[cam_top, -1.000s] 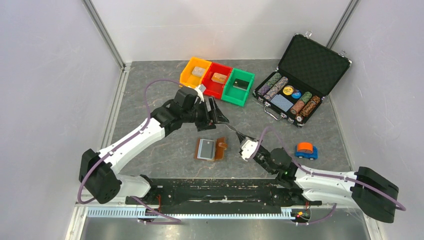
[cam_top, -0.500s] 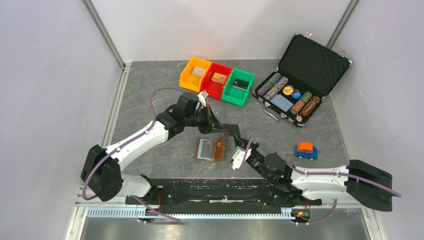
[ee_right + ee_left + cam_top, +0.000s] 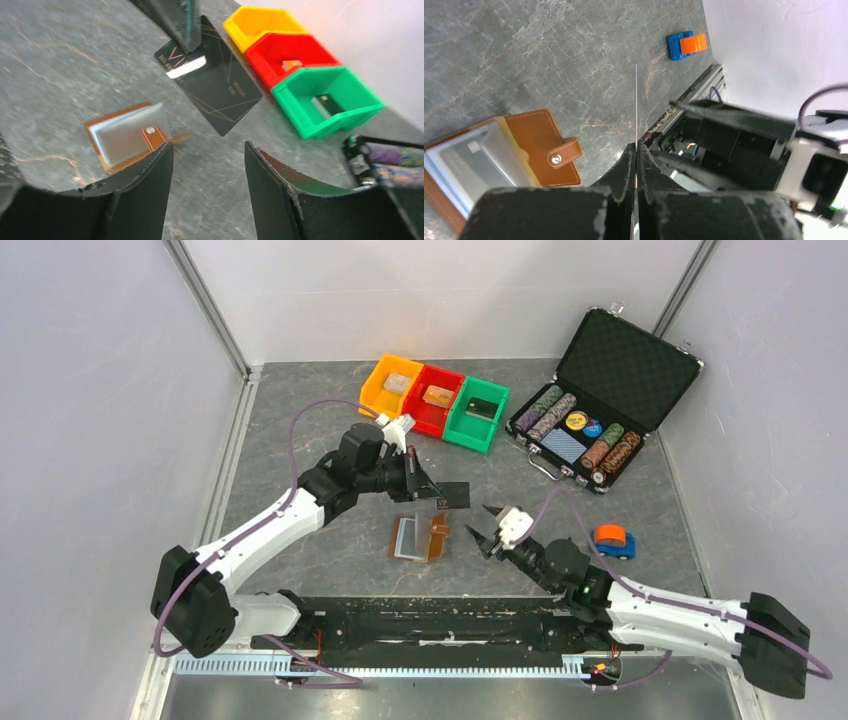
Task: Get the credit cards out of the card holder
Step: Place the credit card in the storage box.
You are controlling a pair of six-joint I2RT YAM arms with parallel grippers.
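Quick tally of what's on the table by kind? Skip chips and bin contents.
Small bins: 3 (yellow, red, green)
Card holder: 1
Black credit card, pinched in the left gripper above the table: 1
Chip case: 1
Blue-and-orange item: 1
Total: 7

Bare table [image 3: 355, 540] lies open left of the wallet [image 3: 418, 538]; a held card [image 3: 455, 495] hangs just beyond its far edge, and the right gripper [image 3: 480, 524] crowds its right side.

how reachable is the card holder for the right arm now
Probably yes: the right gripper is open beside the card holder, bare table between them; the left gripper holds its card farther back.
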